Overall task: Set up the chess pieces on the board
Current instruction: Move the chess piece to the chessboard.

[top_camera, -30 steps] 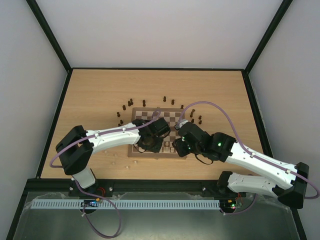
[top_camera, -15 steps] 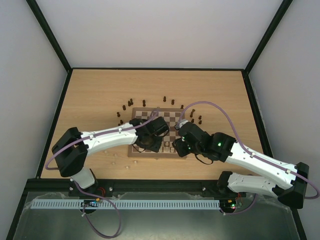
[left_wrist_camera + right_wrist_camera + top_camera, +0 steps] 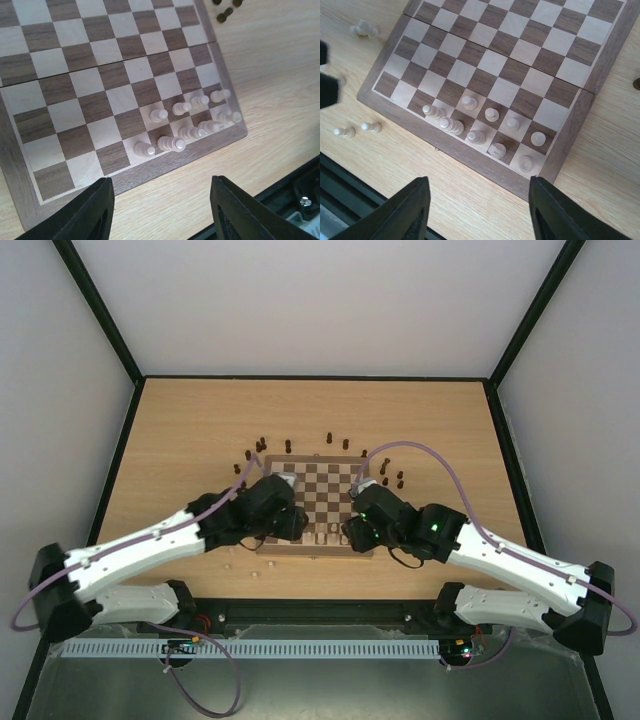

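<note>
The board (image 3: 325,490) lies in the middle of the table. Several cream chess pieces (image 3: 172,144) stand in two short rows at its near right corner, also in the right wrist view (image 3: 476,136). Dark chess pieces (image 3: 288,446) stand off the board along its far side. My left gripper (image 3: 162,210) is open and empty, over bare tabletop just off the board's near edge. It hangs by the board's near left corner in the top view (image 3: 287,524). My right gripper (image 3: 477,210) is open and empty too, near the board's near right corner (image 3: 352,532).
Loose cream pieces lie on the table left of the board: two small ones (image 3: 344,132) side by side and another (image 3: 364,29) farther back. More dark pieces (image 3: 399,478) stand right of the board. A black frame rail (image 3: 340,200) edges the near side of the table.
My left arm has drawn back to the left, off the board's near rows, and its jaws have widened. The right gripper has stayed in place and its jaws look unchanged.
</note>
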{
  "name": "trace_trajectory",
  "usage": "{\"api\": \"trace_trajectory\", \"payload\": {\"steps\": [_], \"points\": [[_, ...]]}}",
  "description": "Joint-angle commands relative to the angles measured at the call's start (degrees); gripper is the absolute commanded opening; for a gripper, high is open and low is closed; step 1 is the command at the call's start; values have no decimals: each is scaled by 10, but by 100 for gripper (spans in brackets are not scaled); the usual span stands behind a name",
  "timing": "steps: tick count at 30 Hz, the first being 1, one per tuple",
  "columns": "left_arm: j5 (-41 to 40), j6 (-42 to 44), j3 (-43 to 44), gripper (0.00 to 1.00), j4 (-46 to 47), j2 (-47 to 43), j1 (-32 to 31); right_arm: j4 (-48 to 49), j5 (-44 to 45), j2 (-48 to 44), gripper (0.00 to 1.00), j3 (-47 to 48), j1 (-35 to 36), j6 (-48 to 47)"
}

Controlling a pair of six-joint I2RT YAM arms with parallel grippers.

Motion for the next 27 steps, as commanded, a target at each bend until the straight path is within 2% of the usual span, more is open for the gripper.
{"api": "trace_trajectory", "payload": {"steps": [1, 7, 9, 10, 11, 21, 24, 27], "points": [[-17, -33, -70, 57, 82, -84, -3, -20, 23, 18, 58, 4, -2, 7], [-50, -33, -114, 72, 101, -137, -3, -23, 21, 59, 77, 27, -3, 13], [-63, -33, -125, 85, 100, -146, -3, -23, 18, 78, 81, 39, -2, 13], [-68, -34, -129, 96, 100, -151, -3, -24, 17, 87, 83, 45, -3, 15], [-72, -35, -134, 99, 100, -155, -3, -25, 17, 96, 85, 52, -2, 16], [-119, -47, -166, 99, 94, -240, -3, -35, 27, 155, 86, 103, -2, 25], [-125, -40, -170, 99, 92, -266, -3, -35, 33, 158, 99, 105, -2, 29], [-131, -35, -171, 99, 90, -281, -3, -34, 39, 157, 99, 101, -2, 34]]}}
